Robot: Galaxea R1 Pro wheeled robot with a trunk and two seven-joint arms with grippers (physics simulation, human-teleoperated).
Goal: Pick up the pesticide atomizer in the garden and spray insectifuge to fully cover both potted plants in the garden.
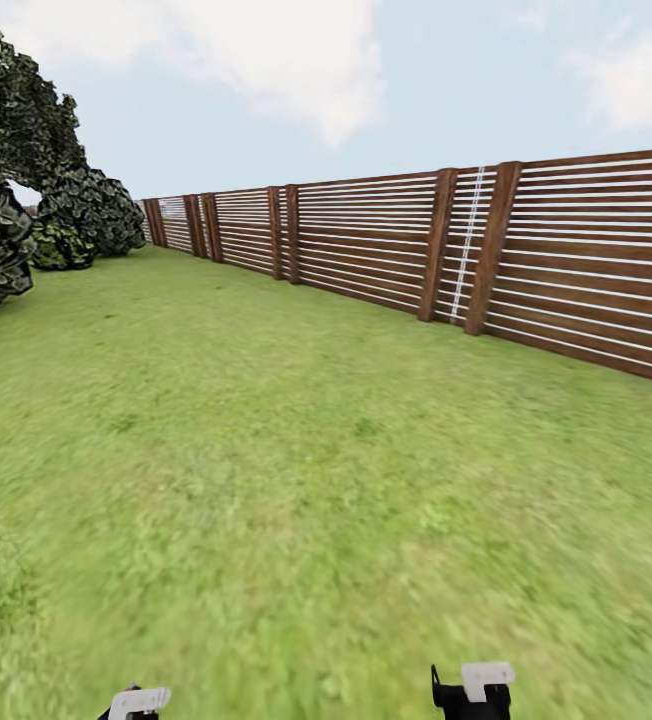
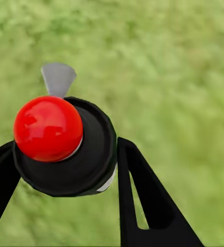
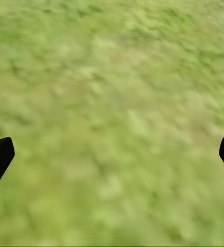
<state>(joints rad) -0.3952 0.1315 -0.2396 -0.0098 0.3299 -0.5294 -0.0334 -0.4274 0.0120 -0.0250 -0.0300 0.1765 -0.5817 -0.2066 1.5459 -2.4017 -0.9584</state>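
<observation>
Lawn [image 1: 296,450] spreads wide ahead, dark bushes [image 1: 26,190] left of the slat fence [image 1: 526,260]. Over it my left gripper [image 2: 65,164] pinches the pesticide atomizer [image 2: 75,154] (red-capped); my right gripper [image 3: 112,159] hangs spread.

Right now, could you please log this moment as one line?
left gripper: shut on pesticide atomizer | right gripper: open over lawn | ahead: fence

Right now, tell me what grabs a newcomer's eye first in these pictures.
The glossy red ball on a black round head, clamped between the left gripper's fingers over grass. Next, the long wooden slat fence along the lawn's right side, and dark bushes at far left.
</observation>
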